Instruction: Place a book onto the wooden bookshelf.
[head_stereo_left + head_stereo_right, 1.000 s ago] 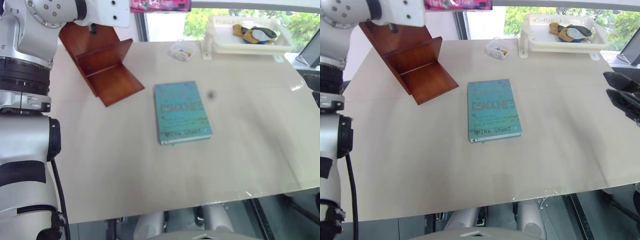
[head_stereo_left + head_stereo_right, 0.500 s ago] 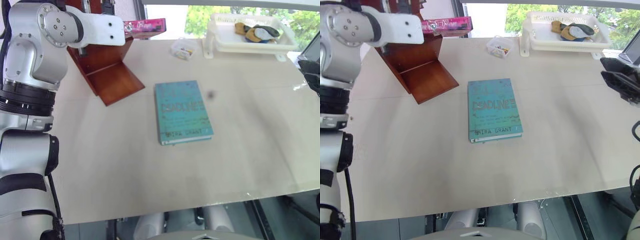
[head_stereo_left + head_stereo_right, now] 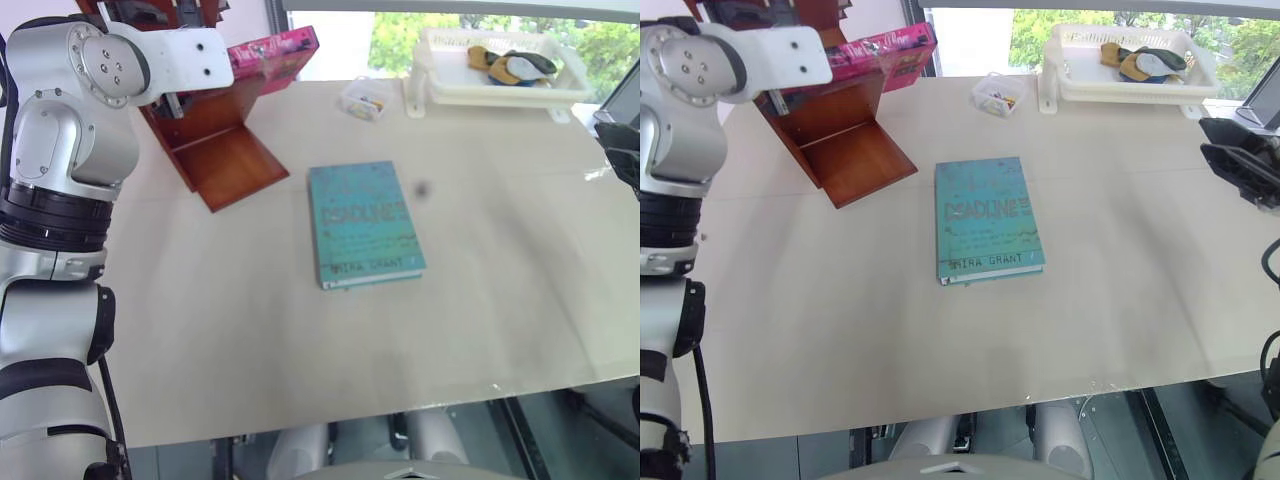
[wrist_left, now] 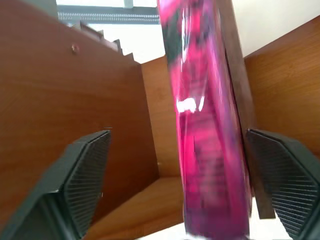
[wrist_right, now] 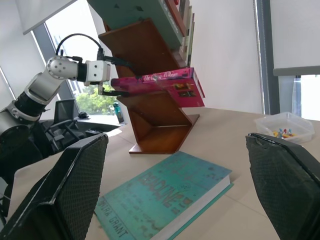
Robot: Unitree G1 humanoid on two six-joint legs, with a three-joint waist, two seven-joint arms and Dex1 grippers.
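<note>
The bright pink book sits tilted in the lower part of the reddish-brown wooden bookshelf, one end inside a compartment and the other sticking out over the table. My left gripper is open around the book's inner end, and a gap shows between each finger and the cover. The right wrist view looks across at the book and the shelf. My right gripper hovers open at the table's right edge with nothing between its fingers.
A teal-green book lies flat in the middle of the table. A small clear box and a white plastic tray holding bits of cloth sit at the far edge. More books fill the shelf's upper compartments.
My left arm has come down and leftward, carrying the pink book to the shelf. The book was level and now tilts with its outer end raised. The right gripper edged into view at the right.
</note>
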